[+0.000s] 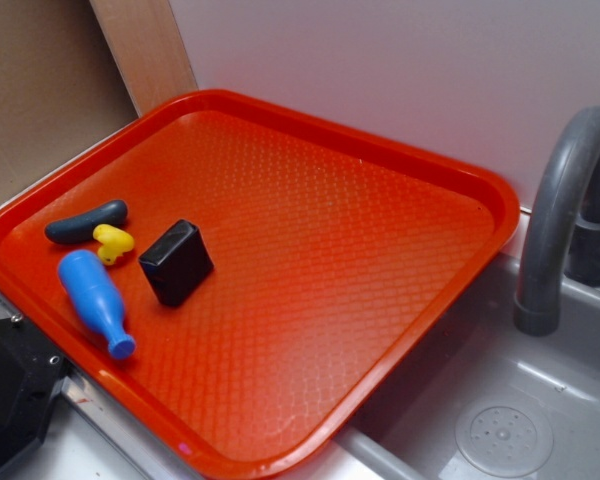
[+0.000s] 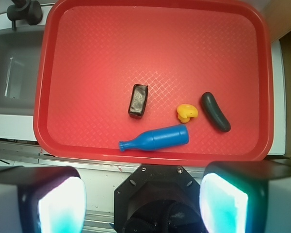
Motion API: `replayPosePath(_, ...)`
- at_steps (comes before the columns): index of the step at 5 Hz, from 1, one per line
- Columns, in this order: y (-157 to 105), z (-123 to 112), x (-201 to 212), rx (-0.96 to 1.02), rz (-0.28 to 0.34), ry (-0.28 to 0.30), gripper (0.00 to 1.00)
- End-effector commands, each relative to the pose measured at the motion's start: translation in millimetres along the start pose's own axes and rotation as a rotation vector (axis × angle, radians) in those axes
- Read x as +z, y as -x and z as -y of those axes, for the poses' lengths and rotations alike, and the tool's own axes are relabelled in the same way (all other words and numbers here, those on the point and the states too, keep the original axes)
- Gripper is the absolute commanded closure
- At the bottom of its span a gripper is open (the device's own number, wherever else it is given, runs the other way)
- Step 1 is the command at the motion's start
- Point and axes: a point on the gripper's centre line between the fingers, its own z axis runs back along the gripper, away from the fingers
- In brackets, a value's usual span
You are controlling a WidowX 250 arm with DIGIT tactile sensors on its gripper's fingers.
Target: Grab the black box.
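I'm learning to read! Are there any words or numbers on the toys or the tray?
There are none to read. The black box, blue pin, yellow toy, dark sausage toy and red tray all look plain in both views, with no labels or signs.

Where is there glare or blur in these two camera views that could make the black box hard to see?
Exterior view: sharp enough, soft light, a faint sheen on the black box. Wrist view: glare greys the black box's top; the gripper fingers are out of focus and glow cyan at the bottom, well short of the box.
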Motion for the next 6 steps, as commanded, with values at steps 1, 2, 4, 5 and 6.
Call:
replayPosePath(1,0.0,0.0,0.0,0.000,0.000,0.000,0.00)
replayPosePath(2,-19.1,-10.7,-46.6,0.031,-0.011,-0.060,0.00)
replayPosePath(4,-42.3,-19.6,-102.9,0.078,-0.002,-0.066,0.00)
replayPosePath(5,-44.4,-8.0,-123.8,0.014,-0.069,-0.041,0.00)
replayPosePath(6,-32.3,5.3,-134.3,-0.041,-0.118,0.019,0.00)
